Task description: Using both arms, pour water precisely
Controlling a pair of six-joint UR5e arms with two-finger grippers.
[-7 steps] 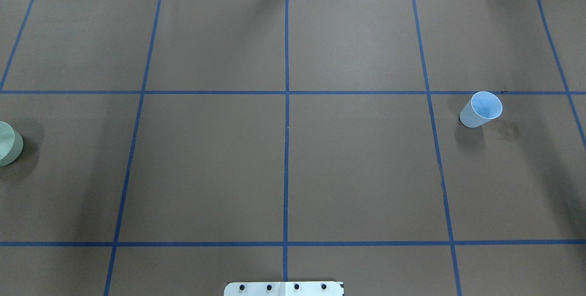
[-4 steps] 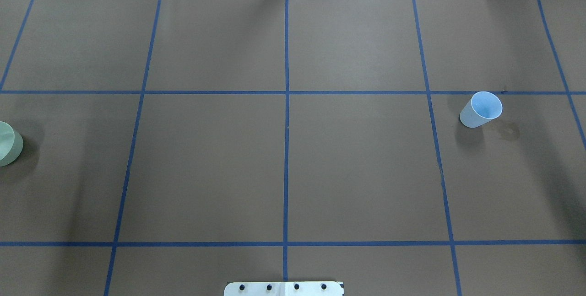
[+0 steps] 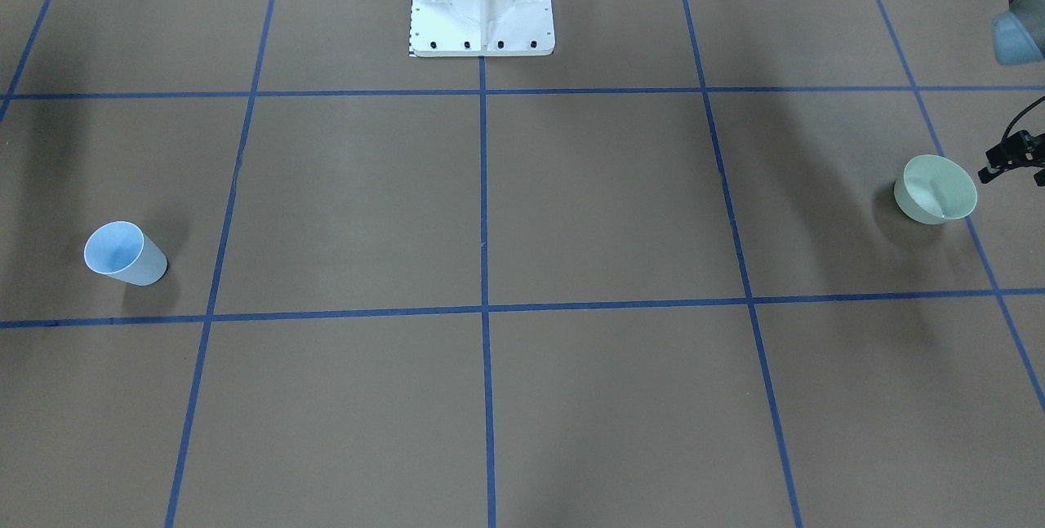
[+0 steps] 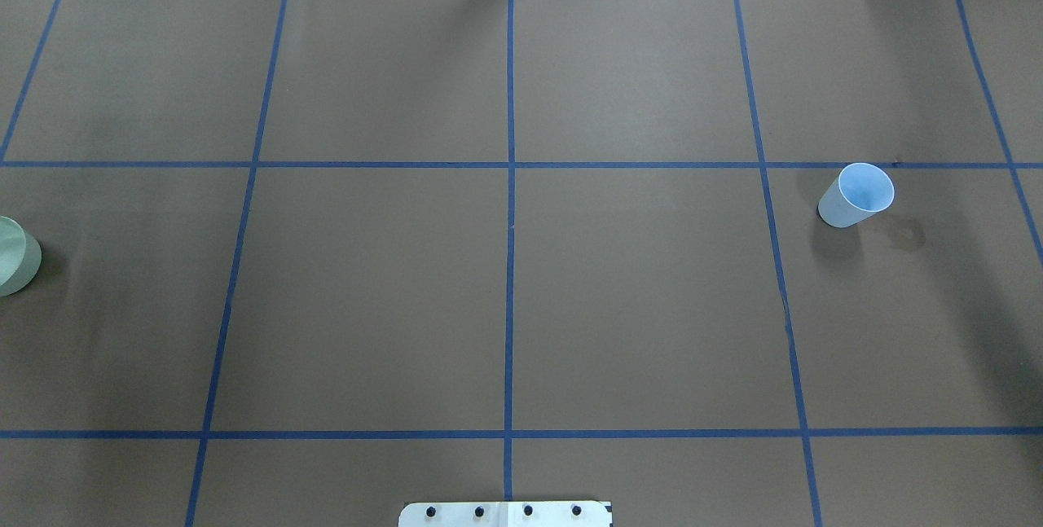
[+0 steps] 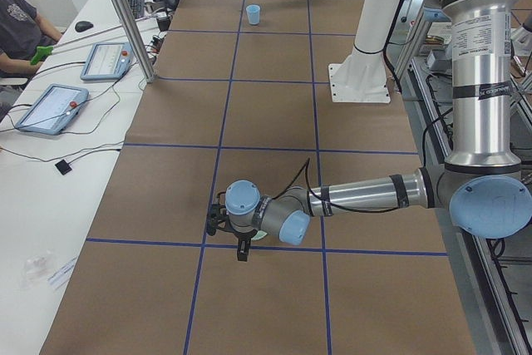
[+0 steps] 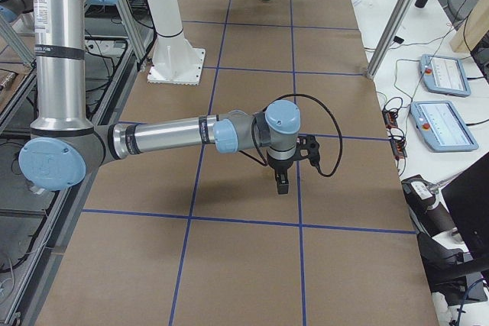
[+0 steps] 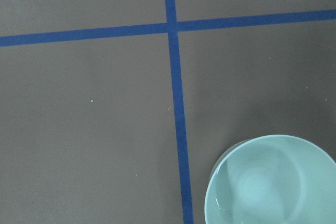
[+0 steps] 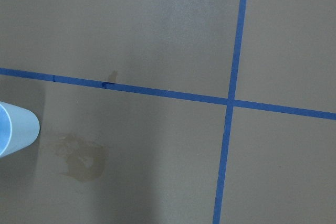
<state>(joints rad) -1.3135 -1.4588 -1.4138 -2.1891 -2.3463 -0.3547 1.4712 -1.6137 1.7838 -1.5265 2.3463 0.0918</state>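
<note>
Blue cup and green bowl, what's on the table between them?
Only bare brown paper with blue tape lines lies between the light blue plastic cup and the pale green round bowl, in the front-facing view.

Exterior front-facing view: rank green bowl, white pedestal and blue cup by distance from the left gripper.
1. Green bowl: view's right, by the left gripper.
2. White pedestal: top centre.
3. Blue cup: far left.

Light: bright, even, from overhead on the matte brown surface.
Shadows: soft-edged; short beside the blue cup and green bowl, broader under the right arm.
Focus: sharp throughout; colours slightly cool.
</note>
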